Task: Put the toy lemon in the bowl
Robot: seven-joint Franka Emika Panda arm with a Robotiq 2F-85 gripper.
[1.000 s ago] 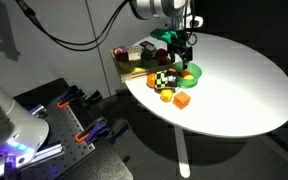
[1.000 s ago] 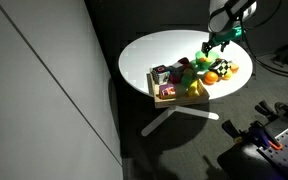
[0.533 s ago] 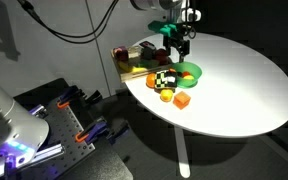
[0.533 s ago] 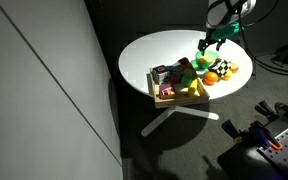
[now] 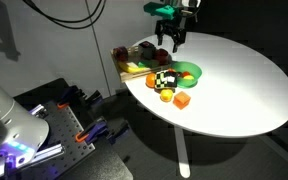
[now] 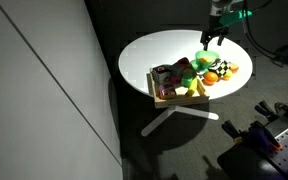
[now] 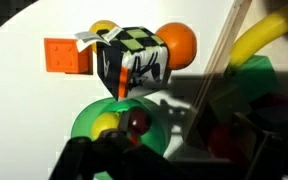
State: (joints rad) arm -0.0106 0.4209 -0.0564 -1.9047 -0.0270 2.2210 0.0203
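The green bowl (image 5: pixel 188 70) stands on the white round table next to the tray; it also shows in the other exterior view (image 6: pixel 206 64). In the wrist view the toy lemon (image 7: pixel 103 122) lies inside the bowl (image 7: pixel 84 112), beside a small red round piece (image 7: pixel 137 122). My gripper (image 5: pixel 171 40) hangs well above the bowl, open and empty, and it also shows in the other exterior view (image 6: pixel 211 40). In the wrist view its dark fingers (image 7: pixel 169 152) frame the bottom edge with nothing between them.
A checkered cube (image 7: pixel 134 60), an orange block (image 7: pixel 62 55), an orange ball (image 7: pixel 176 42) and a yellow ball (image 7: pixel 103 29) lie beside the bowl. The wooden tray (image 5: pixel 132 66) holds a banana (image 7: pixel 259 35) and other toys. The table edge (image 5: pixel 144 98) is close.
My gripper has risen and moved sideways from just over the bowl and now hangs higher above it. The objects on the table have not moved.
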